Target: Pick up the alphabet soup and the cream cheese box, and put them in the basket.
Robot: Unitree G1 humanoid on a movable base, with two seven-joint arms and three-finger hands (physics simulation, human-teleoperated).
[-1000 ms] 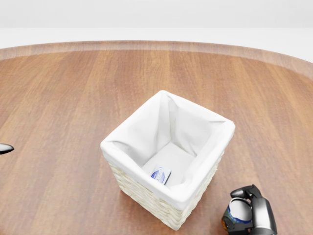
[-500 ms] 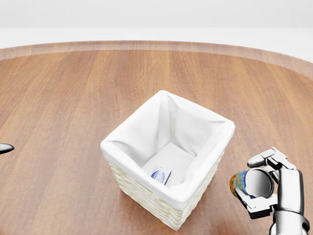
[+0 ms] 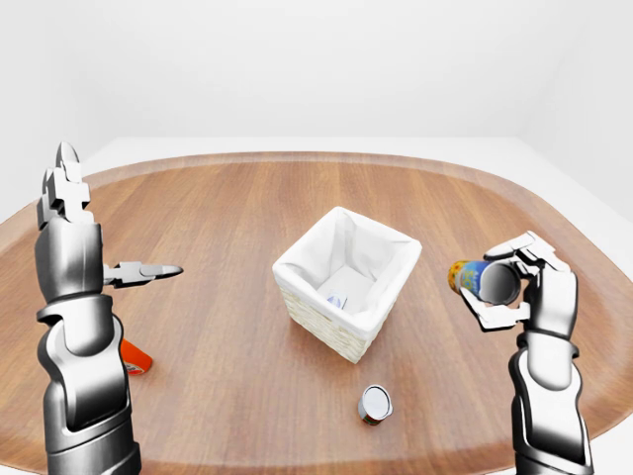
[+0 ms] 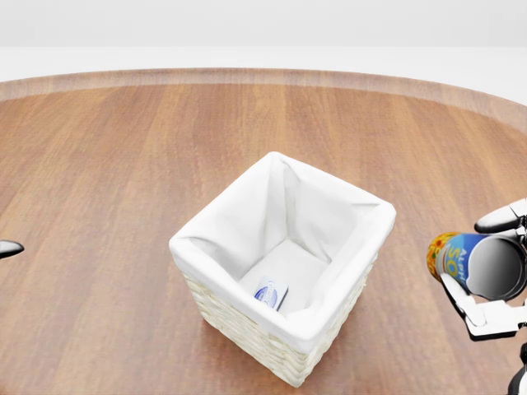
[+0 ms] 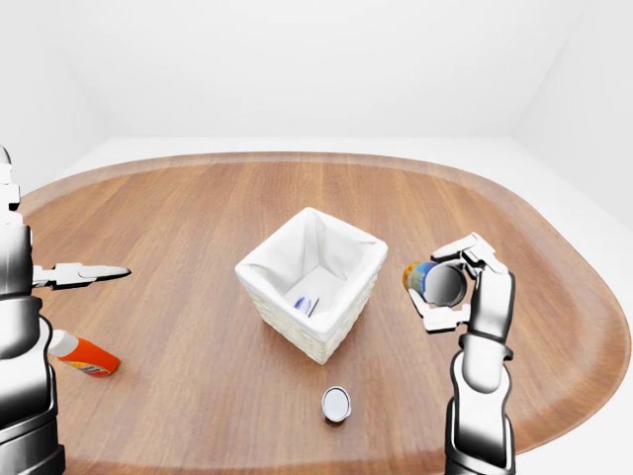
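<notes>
I have the alphabet soup [image 4: 471, 262] clamped in my right hand [image 3: 522, 287], fingers wrapped round the can, which lies on its side in the air with its silver end toward the cameras. It hangs above the bench [image 3: 227, 208] beside the basket's right side, clear of the rim and not over the opening.

The basket [image 4: 247, 325], wicker with a white cloth liner, stands near the middle of the bench. Down on its floor I see a small white and blue pack, the cream cheese box [image 4: 271, 293], leaning near the lower-left wall in the head view.

My left hand [image 3: 94, 237] is raised over the left edge of the bench with fingers spread, one pointing right, and it holds nothing.

Toward the near edge of the bench, below the basket in the left-eye view, a small silver-topped can [image 3: 375, 404] rests on the wood, apart from the basket. By the left edge, an orange and white bottle [image 5: 83, 355] lies on its side, partly hidden behind my left arm.
</notes>
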